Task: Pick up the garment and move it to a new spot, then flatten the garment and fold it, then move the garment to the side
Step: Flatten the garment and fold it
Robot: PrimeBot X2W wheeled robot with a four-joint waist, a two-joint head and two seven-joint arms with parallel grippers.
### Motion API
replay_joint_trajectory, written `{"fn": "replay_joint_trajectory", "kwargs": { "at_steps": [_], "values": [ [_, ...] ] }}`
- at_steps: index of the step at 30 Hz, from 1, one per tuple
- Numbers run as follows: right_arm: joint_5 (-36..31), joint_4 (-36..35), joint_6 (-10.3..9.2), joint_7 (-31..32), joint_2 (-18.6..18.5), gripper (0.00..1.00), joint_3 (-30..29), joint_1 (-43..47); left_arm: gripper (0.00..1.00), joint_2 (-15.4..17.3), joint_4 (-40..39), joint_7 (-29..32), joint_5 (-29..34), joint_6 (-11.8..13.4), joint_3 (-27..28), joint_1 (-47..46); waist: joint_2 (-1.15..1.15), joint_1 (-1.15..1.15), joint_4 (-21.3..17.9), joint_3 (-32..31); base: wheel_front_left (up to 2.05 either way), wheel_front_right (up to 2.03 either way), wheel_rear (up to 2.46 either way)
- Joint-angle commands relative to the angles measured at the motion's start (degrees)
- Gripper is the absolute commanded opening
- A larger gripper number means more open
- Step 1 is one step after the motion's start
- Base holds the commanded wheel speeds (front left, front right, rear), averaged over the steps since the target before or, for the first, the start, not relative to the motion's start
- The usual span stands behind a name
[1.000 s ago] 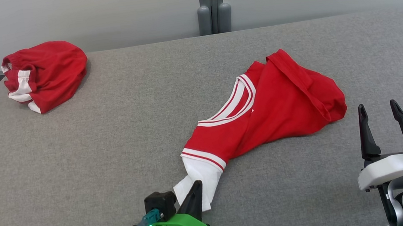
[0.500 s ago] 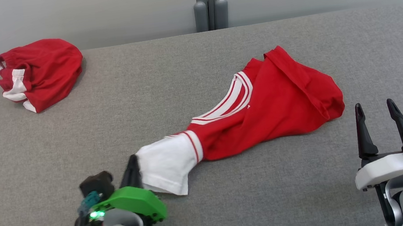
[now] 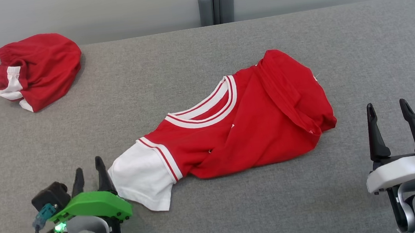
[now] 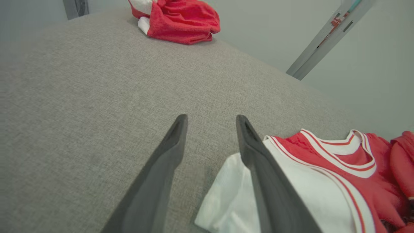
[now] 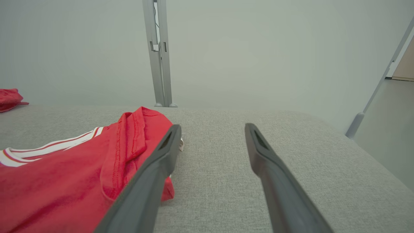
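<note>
On the grey table (image 3: 202, 217), your left gripper (image 3: 89, 174) and right gripper (image 3: 387, 110) stand spread; stretch the garment (image 3: 255, 127) flat by white sleeve (image 3: 140, 177) and bunched end (image 3: 305, 94).

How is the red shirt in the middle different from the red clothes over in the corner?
The shirt lies stretched out mid-table; the bundle is scrunched into a lump. The shirt shows a striped neckline and a white sleeve; the bundle shows just white patches. The shirt's sleeve lies beside the left gripper; the bundle sits far from it. Both are red with white trim, on the grey table.
</note>
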Motion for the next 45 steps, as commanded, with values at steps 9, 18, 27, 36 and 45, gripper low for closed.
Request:
{"fn": "replay_joint_trajectory", "kwargs": {
  "at_steps": [9, 18, 27, 36, 45],
  "values": [
    [0.11, -2.94, -0.09, -0.18, -0.08, 1.00, 0.68, 1.65, 1.00, -1.54, -11.43, -0.09, 13.13, -5.77, 5.03, 4.58, 0.00, 0.00, 1.16, -1.50, 0.00, 0.00, 0.00],
    [1.65, -2.48, -0.10, -0.18, -0.10, 1.00, 4.34, 5.64, 1.00, -2.56, -15.65, -0.09, 15.86, -6.31, 2.22, 10.79, 0.00, 0.00, 2.04, -5.00, 0.00, 0.00, 0.00],
    [1.68, -0.76, -0.10, -0.18, -0.11, 1.00, 6.81, 5.81, 1.00, -2.51, -17.31, -0.09, 15.80, -3.83, -0.83, 13.84, 0.00, 0.00, 1.88, -7.52, 0.00, 0.00, 0.00],
    [1.51, 0.07, -0.10, -0.18, -0.10, 1.00, 7.19, 5.86, 1.00, -2.52, -17.58, -0.09, 15.94, -3.17, -1.39, 14.69, 0.00, 0.00, 2.34, -8.29, 0.00, 0.00, 0.00],
    [2.40, 1.18, -0.10, -0.18, -0.10, 1.00, 7.89, 6.06, 1.00, -2.52, -14.18, -0.07, 17.37, -2.62, -1.71, 14.99, 0.00, 0.00, 2.15, -8.30, 0.00, 0.00, 0.00]
  ]
}}
